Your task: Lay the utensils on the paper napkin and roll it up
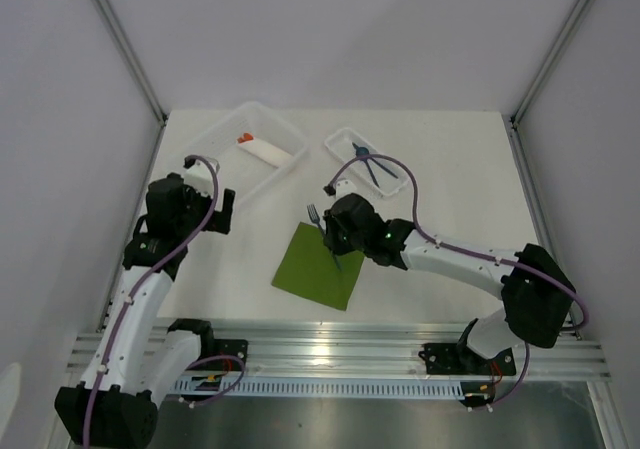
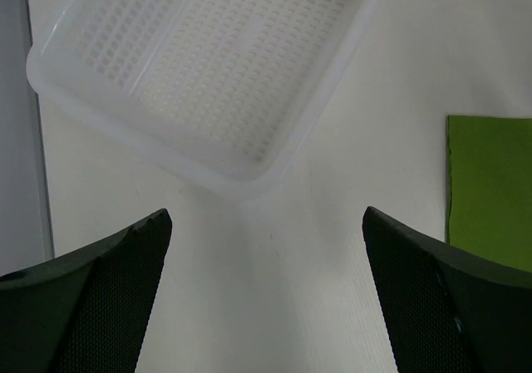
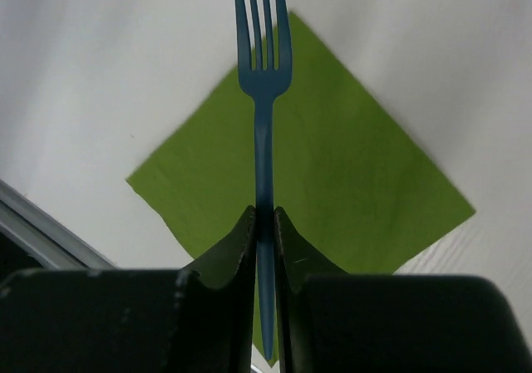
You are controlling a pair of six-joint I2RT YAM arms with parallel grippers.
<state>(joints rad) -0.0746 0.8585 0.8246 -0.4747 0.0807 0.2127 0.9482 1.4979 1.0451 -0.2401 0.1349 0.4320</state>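
The olive-green paper napkin (image 1: 320,266) lies flat on the table near the front middle, also seen in the right wrist view (image 3: 349,182) and at the right edge of the left wrist view (image 2: 490,190). My right gripper (image 3: 264,215) is shut on the handle of a dark blue fork (image 3: 263,74), held above the napkin with its tines (image 1: 313,212) reaching past the napkin's far corner. More dark blue utensils (image 1: 368,161) lie in the small clear tray (image 1: 345,137) at the back. My left gripper (image 2: 266,223) hangs open over bare table, left of the napkin, holding nothing.
A large clear tray (image 1: 225,141) at the back left holds a white paper roll with an orange tip (image 1: 268,150); its near corner (image 2: 241,182) lies just ahead of the left fingers. An aluminium rail (image 1: 340,349) runs along the front edge.
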